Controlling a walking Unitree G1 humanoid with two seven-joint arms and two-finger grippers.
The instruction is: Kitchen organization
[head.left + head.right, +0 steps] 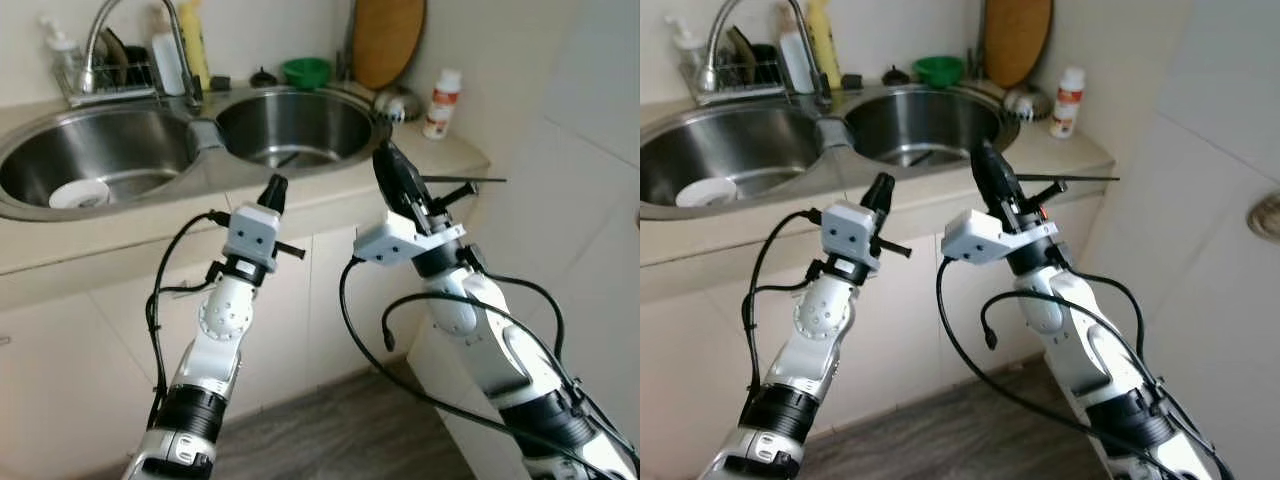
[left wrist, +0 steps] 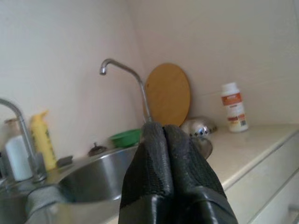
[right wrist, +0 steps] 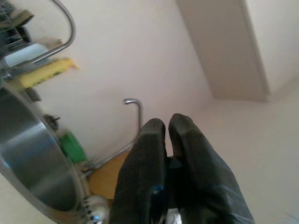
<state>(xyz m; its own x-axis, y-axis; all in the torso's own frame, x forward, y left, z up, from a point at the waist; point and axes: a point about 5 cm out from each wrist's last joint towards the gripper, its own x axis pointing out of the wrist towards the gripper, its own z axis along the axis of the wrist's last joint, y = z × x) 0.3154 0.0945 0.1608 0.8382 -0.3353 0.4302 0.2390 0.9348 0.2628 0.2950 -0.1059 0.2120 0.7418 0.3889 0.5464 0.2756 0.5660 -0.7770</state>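
Observation:
A steel double sink (image 1: 205, 135) is set in the beige counter ahead of me. A white dish (image 1: 78, 193) lies in its left basin, and a dark utensil (image 1: 285, 158) lies in the right basin. My left gripper (image 1: 277, 185) is raised in front of the counter edge below the right basin, shut and empty. Its fingers (image 2: 156, 154) are pressed together in the left wrist view. My right gripper (image 1: 383, 155) is held up by the right basin's near rim. It is slightly open with nothing in it, a narrow gap between its fingers (image 3: 149, 149).
A dish rack (image 1: 105, 75), a white bottle (image 1: 168, 62) and a yellow bottle (image 1: 194, 45) stand behind the faucet (image 1: 180, 50). At the back right are a green bowl (image 1: 306, 70), a round wooden board (image 1: 388, 40), a metal bowl (image 1: 398, 103) and an orange-labelled bottle (image 1: 441, 102). Cabinet doors (image 1: 80, 340) are below.

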